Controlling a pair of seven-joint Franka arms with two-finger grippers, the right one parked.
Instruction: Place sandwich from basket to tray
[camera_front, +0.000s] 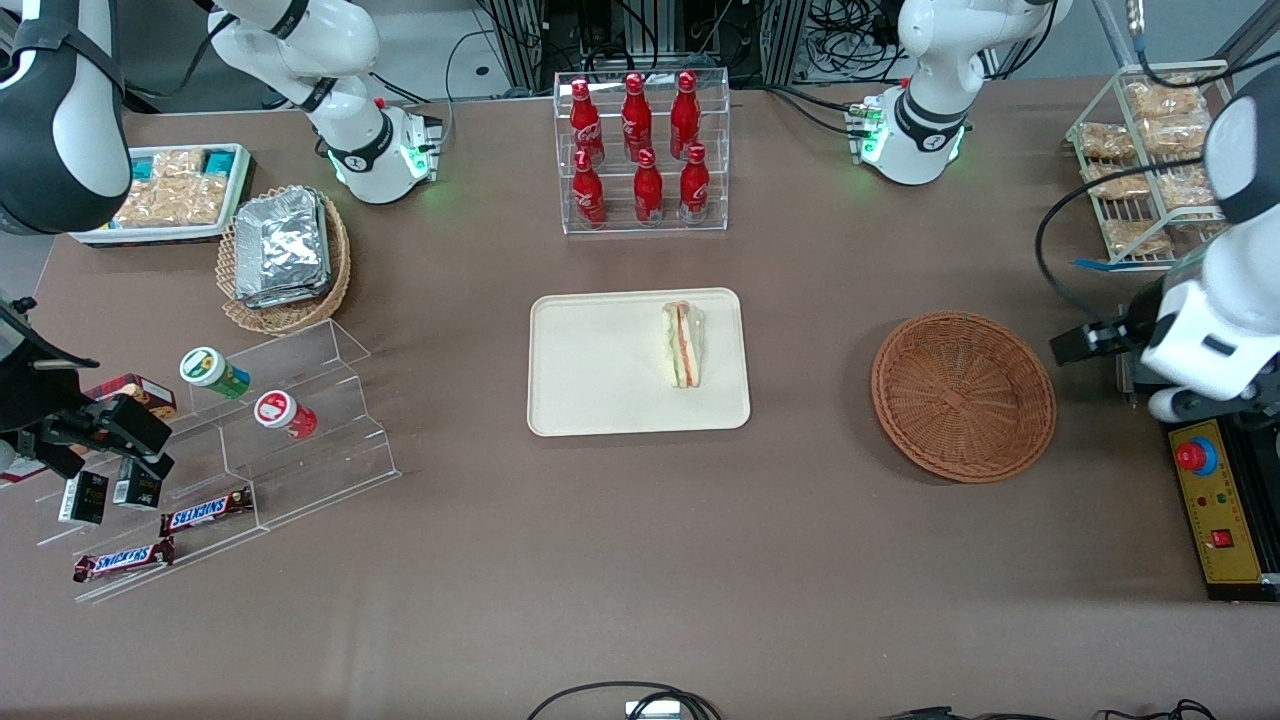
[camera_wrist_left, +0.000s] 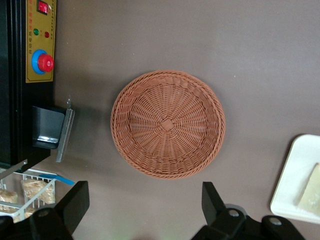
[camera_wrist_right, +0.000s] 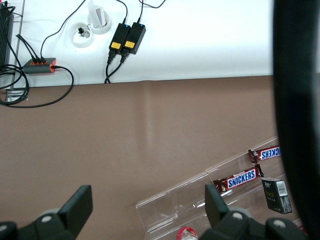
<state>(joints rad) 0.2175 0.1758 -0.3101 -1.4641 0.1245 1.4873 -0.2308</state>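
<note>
The sandwich (camera_front: 682, 345), a pale wedge with orange and green filling, lies on the cream tray (camera_front: 600, 380), near the tray's edge toward the working arm. The reddish-brown wicker basket (camera_front: 963, 395) stands beside the tray with nothing in it. My left gripper (camera_front: 1075, 345) hangs above the table beside the basket, toward the working arm's end. It is open, with only bare table between its fingers (camera_wrist_left: 75, 200). The left wrist view looks down on the basket (camera_wrist_left: 168, 124), with a corner of the tray (camera_wrist_left: 295, 185) and the sandwich (camera_wrist_left: 311, 192) in it.
A clear rack of red bottles (camera_front: 643, 150) stands farther from the camera than the tray. A control box with a red button (camera_front: 1215, 500) and a wire rack of snack packs (camera_front: 1150, 160) flank my gripper. A tan basket of foil packs (camera_front: 283, 255) and an acrylic stand (camera_front: 250, 440) sit toward the parked arm's end.
</note>
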